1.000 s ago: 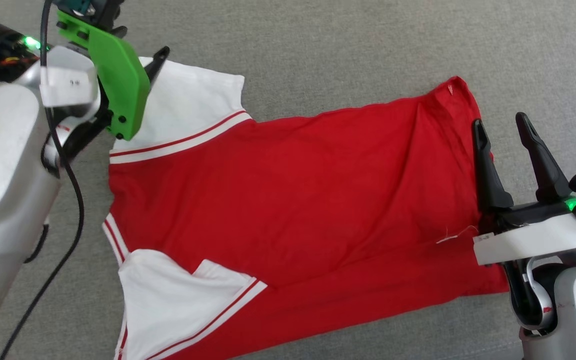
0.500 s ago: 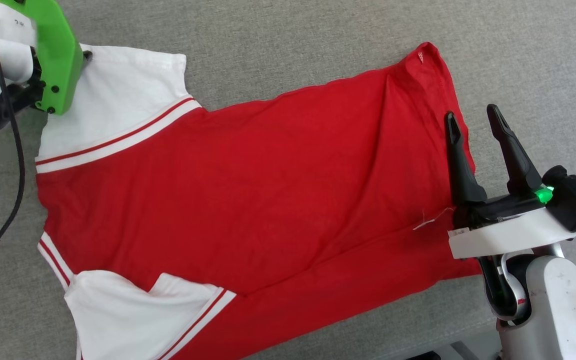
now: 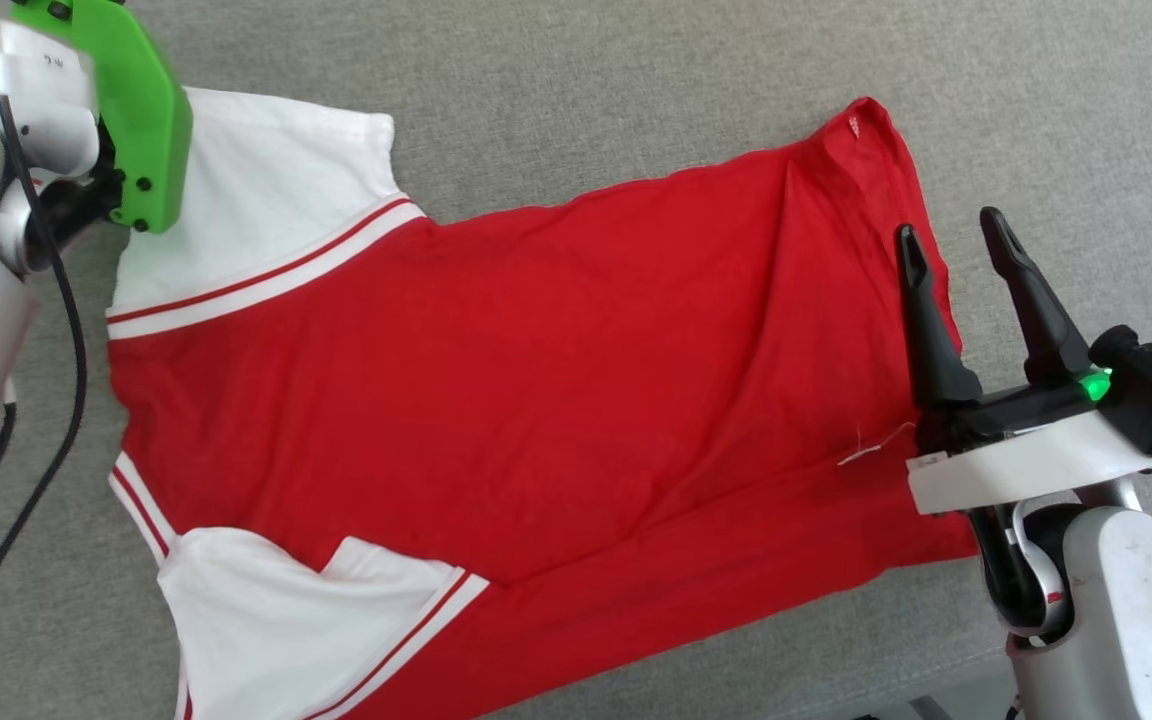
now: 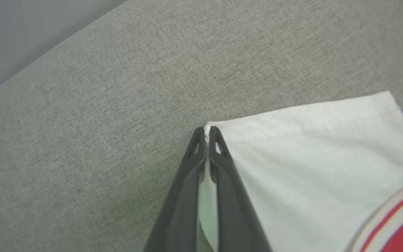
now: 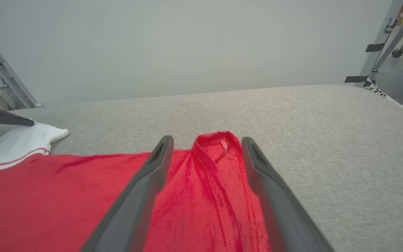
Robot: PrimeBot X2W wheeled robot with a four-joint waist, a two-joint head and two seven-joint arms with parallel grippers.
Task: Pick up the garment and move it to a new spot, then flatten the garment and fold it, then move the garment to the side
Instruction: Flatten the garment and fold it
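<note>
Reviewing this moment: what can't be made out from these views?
Left wrist view: how much white sleeve the left gripper holds; its shut jaws cover it.
Head view: those jaws, behind the green plate.
Head view: the lower sleeve of the garment, cut by the bottom edge.
Every view: the garment's underside, against the grey surface.

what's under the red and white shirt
The garment lies on a grey fabric surface, visible beyond its edges. The part beneath the cloth is covered, so anything lying there cannot be seen. One white sleeve corner is pinched by the fingers of the left gripper.
</note>
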